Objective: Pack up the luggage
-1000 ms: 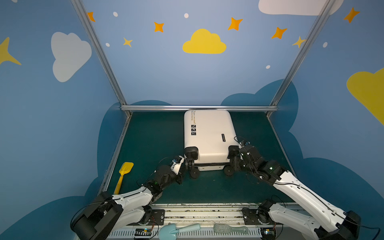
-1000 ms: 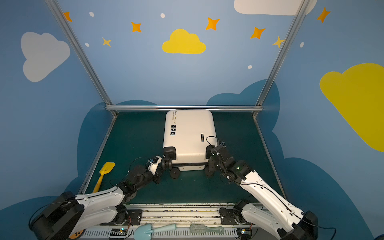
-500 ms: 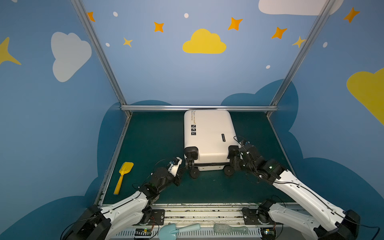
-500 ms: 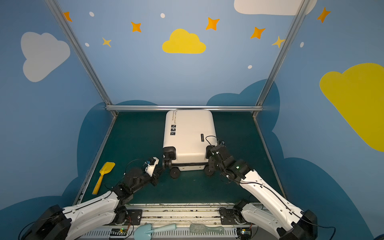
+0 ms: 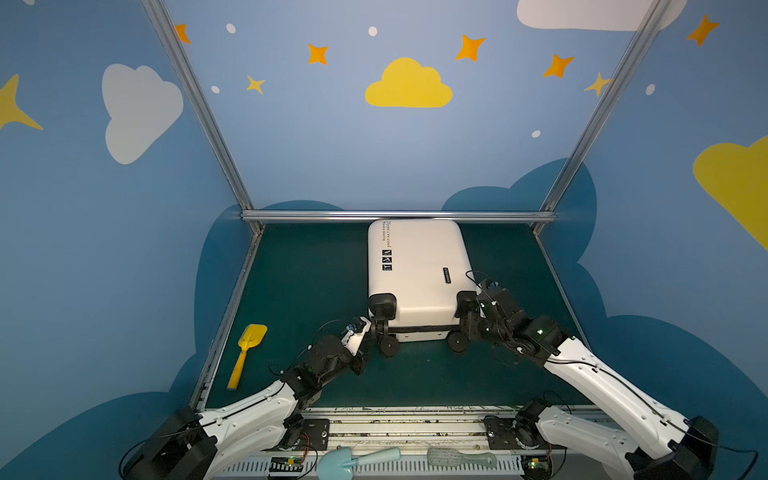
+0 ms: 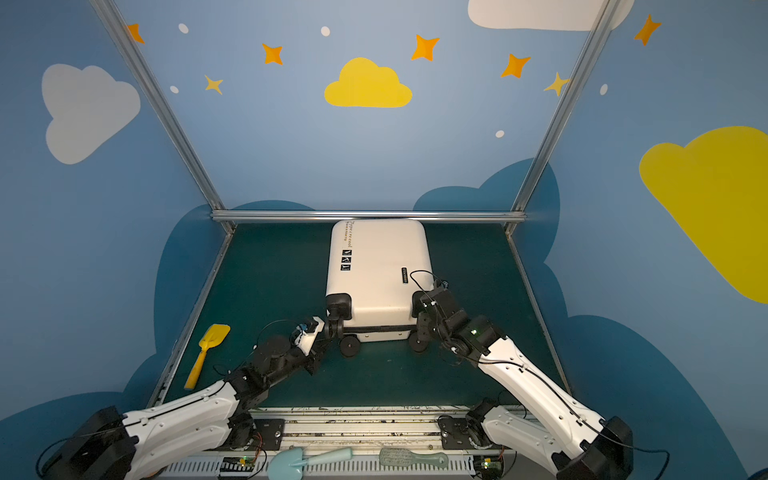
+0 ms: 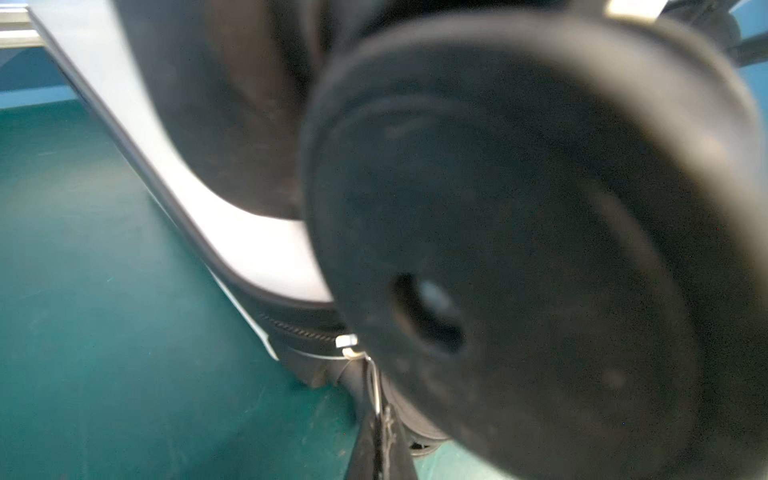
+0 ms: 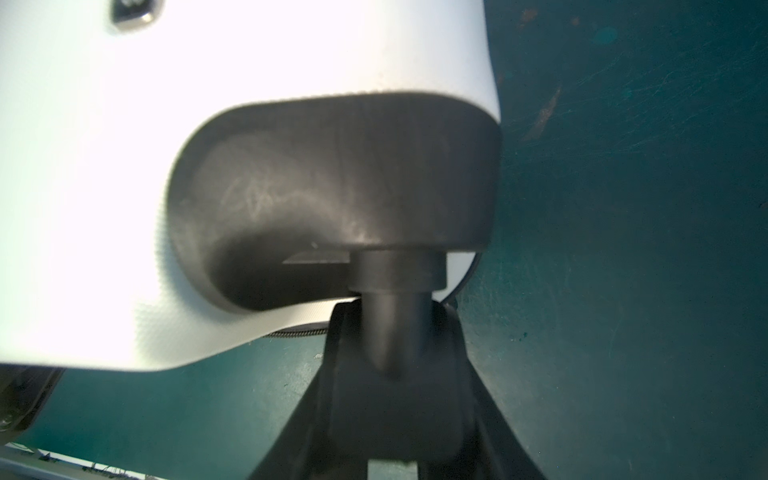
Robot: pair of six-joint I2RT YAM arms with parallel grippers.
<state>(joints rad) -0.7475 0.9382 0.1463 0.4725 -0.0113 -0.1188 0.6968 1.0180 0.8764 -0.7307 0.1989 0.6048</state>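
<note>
**Suitcase** (image 5: 415, 274) (image 6: 374, 270): white hard shell, closed, laid flat at the centre of both top views on the green mat (image 5: 311, 291). The far end is set against the back rail and the black wheels are turned toward the lower edge. Three black stickers and a line of small text are borne near its left edge.

**Left gripper** (image 5: 371, 332) (image 7: 377, 440): set just beside the lower-left wheel (image 7: 519, 249), which is seen close and blurred in the left wrist view. The fingers are pressed together, and a thin metal zipper pull (image 7: 375, 386) is pinched between them.

**Right gripper** (image 5: 467, 322) (image 8: 395, 332): placed at the suitcase's lower-right corner. The fingers are clamped on either side of the wheel stem (image 8: 395, 307).

**Yellow shovel** (image 5: 247, 353): laid on the mat at lower left, well apart from the suitcase.

**Pale blue shovel** (image 5: 357, 459) and **brush** (image 5: 461, 459): laid on the front rail at the bottom edge.
</note>
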